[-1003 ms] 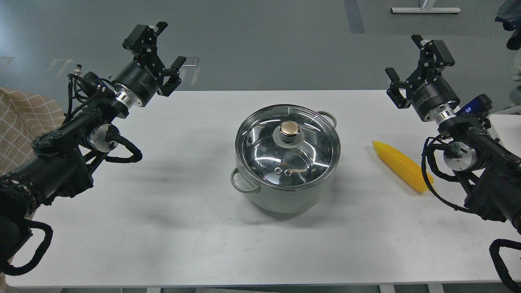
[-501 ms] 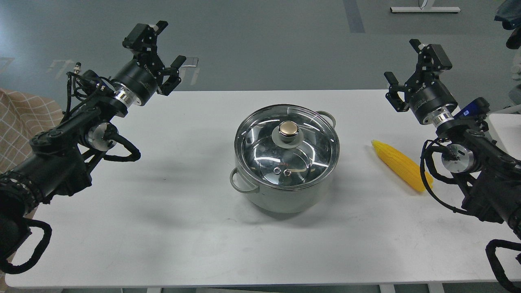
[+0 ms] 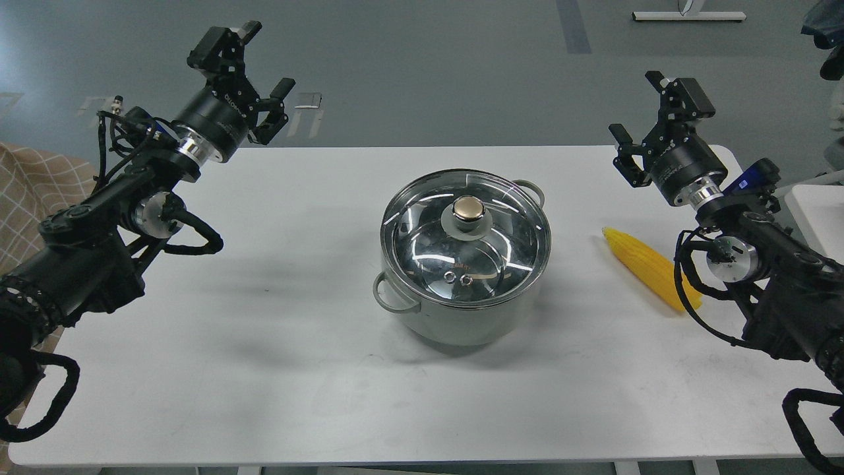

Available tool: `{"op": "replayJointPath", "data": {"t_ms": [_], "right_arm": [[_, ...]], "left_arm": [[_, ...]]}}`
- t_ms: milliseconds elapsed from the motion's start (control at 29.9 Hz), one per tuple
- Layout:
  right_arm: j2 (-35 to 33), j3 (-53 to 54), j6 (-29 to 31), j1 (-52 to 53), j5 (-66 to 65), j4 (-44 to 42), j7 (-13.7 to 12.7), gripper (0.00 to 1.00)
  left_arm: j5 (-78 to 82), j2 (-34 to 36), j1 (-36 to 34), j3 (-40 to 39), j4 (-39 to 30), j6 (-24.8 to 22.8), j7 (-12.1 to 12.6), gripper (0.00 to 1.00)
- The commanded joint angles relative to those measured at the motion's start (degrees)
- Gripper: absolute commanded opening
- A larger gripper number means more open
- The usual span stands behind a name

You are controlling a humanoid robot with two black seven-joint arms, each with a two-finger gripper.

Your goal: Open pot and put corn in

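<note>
The pale grey-green pot (image 3: 461,323) stands in the middle of the white table (image 3: 264,330), covered by a round glass lid (image 3: 465,247) with a gold knob (image 3: 468,209). The yellow corn (image 3: 643,264) lies on the table to the pot's right, pointed end toward the pot, partly behind my right arm's cable. My left gripper (image 3: 264,63) is open and empty, raised over the table's far left edge. My right gripper (image 3: 636,109) is open and empty, raised above the far right, behind the corn.
A checked cloth (image 3: 39,191) shows at the left beyond the table. A white surface (image 3: 814,204) lies at the right edge. Grey floor lies beyond the table's far edge.
My left gripper has moved slightly left and up. My right gripper has moved left, toward the space behind the corn. Pot, lid and corn have not moved.
</note>
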Motion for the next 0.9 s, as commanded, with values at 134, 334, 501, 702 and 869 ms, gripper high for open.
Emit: {"op": "replayJointPath", "data": {"t_ms": [134,334,501,702,869], "right_arm": [[-0.1,0.0,0.0,0.6,0.0,-0.1,0.0,1.00],[0.0,0.0,0.0,1.1,0.0,-0.1,0.0,1.00],[0.1,-0.2,-0.1,1.7,0.0,-0.5,0.0,1.00],[0.2,-0.3,-0.1,1.7,0.0,-0.5,0.0,1.00],[0.0,-0.4,0.0,1.7,0.0,-0.5,0.0,1.00]], "left_arm": [[0.0,1.7,0.2,-0.3,-1.9,0.1,0.0,0.98],[0.4,1.5,0.1,-0.2,-1.9,0.2,0.0,0.98],[0.5,1.5,-0.3,-0.1,-1.9,0.3,0.0,0.98],[0.5,1.5,-0.3,-0.2,-1.9,0.0,0.0,0.98],[0.6,1.4,-0.3,-0.1,-1.9,0.2,0.0,0.98]]}}
